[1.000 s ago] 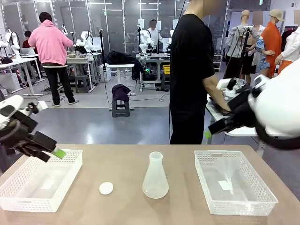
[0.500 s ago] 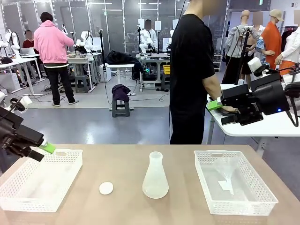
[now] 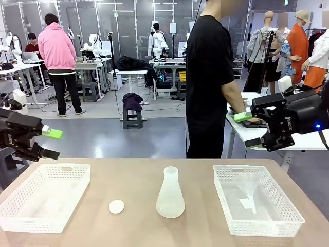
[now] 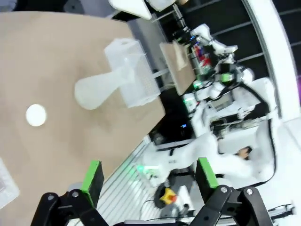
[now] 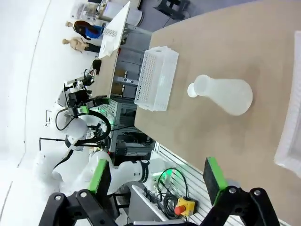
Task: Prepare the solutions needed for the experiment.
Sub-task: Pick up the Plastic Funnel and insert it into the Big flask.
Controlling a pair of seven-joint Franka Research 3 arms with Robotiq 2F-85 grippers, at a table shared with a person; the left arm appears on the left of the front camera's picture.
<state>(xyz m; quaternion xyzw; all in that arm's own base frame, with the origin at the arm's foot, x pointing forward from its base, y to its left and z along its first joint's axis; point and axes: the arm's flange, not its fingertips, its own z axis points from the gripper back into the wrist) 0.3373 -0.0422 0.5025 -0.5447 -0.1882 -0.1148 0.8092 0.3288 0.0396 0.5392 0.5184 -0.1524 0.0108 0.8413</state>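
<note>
A translucent white conical flask [image 3: 170, 193] stands upright at the table's middle, and it looks empty. The solutions are out of view. A small white round cap [image 3: 116, 206] lies left of the flask. My left gripper [image 3: 50, 143] hangs open in the air above the far corner of the left basket [image 3: 20, 206], with nothing between its fingers. Above the far edge of the right basket [image 3: 288, 206], my right gripper [image 3: 249, 129] is open too and holds nothing. The left wrist view shows the flask [image 4: 101, 87] and the cap [image 4: 36, 115] far beyond the gripper [image 4: 149, 174]. From the right wrist, the flask [image 5: 225, 94] lies well past the gripper [image 5: 157, 181].
A clear funnel-like item [image 3: 248, 193] lies in the right basket. A person in a black shirt [image 3: 208, 77] stands at the far side, turned toward a side table [image 3: 303, 141] on the right. Bare tabletop [image 3: 139, 175] surrounds the flask.
My left gripper has risen from just over the left basket and turned level. The right arm has pulled back from the camera and turned, its gripper now pointing left. The flask and cap stayed put.
</note>
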